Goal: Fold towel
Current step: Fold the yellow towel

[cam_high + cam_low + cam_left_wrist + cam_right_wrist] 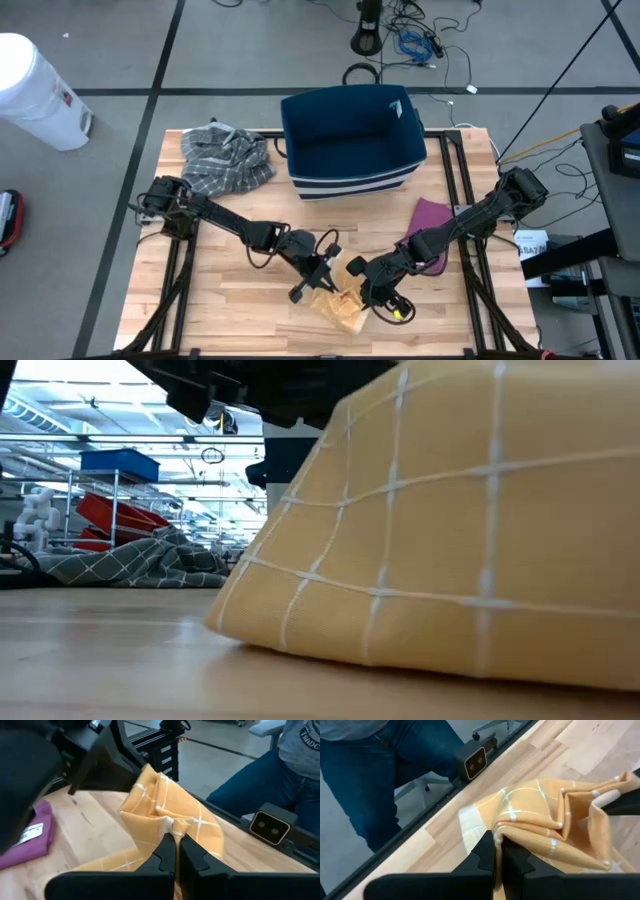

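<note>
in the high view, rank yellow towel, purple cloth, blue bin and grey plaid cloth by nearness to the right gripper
1. yellow towel, pinched in the right gripper
2. purple cloth, right side
3. blue bin, back centre
4. grey plaid cloth, back left corner

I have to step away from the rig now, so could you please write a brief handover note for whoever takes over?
Left gripper: shut on the yellow towel, near the table's front edge.
Right gripper: shut on the same towel's other side.
Towel: bunched and partly lifted between both grippers, not yet a neat fold.
Grey plaid cloth lies back left, purple cloth on the right, blue bin at the back.
Left: finish the fold, lay it flat, release.
</note>
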